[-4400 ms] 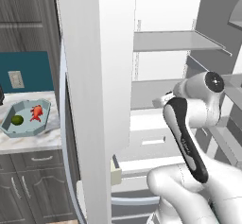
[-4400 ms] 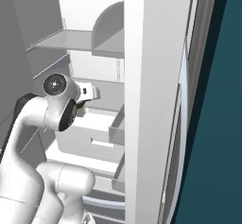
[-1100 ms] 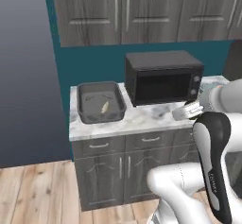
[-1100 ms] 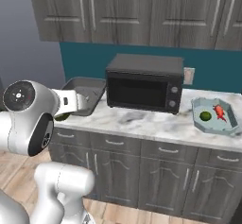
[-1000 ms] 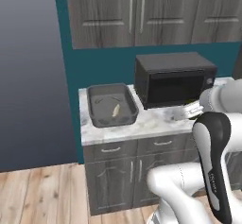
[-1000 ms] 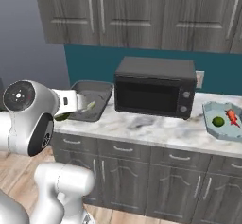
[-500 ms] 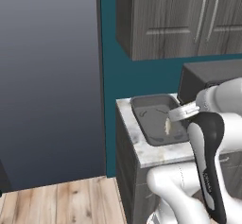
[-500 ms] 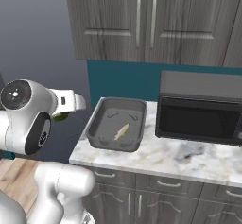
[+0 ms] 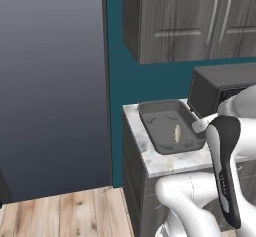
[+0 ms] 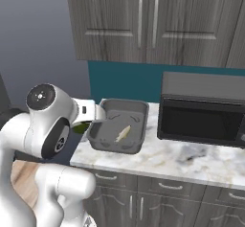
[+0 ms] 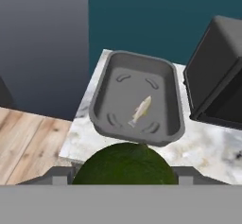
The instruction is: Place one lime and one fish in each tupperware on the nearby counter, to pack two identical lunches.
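Observation:
A dark green lime [image 11: 124, 161] sits between my gripper's [image 11: 123, 176] fingers, which are shut on it, low in the hand view. In the right base view the gripper [image 10: 87, 123] hangs just left of the counter's end, with the lime [image 10: 81, 127] peeking out under the hand. Ahead lies the dark grey rectangular tupperware [image 11: 118, 93], holding a pale cream fish [image 11: 141, 110]. This tupperware [image 9: 152, 126] and its fish [image 9: 176, 133] rest on the marble counter [image 9: 165, 162]. From the right side, the tupperware [image 10: 117, 147] with the fish [image 10: 123, 133] is beside the hand.
A black microwave [image 10: 203, 108] stands on the counter [image 10: 184, 161] right of the tupperware, close to it [image 11: 220, 76]. Dark grey wall cabinets [image 10: 143, 22] hang above. A grey wall [image 9: 50, 81] and wooden floor [image 9: 60, 213] lie left of the counter's end.
The base has driven left along the counter, so the whole picture shifted: the microwave slid right and the grey tupperware came close. The lime stays in the gripper.

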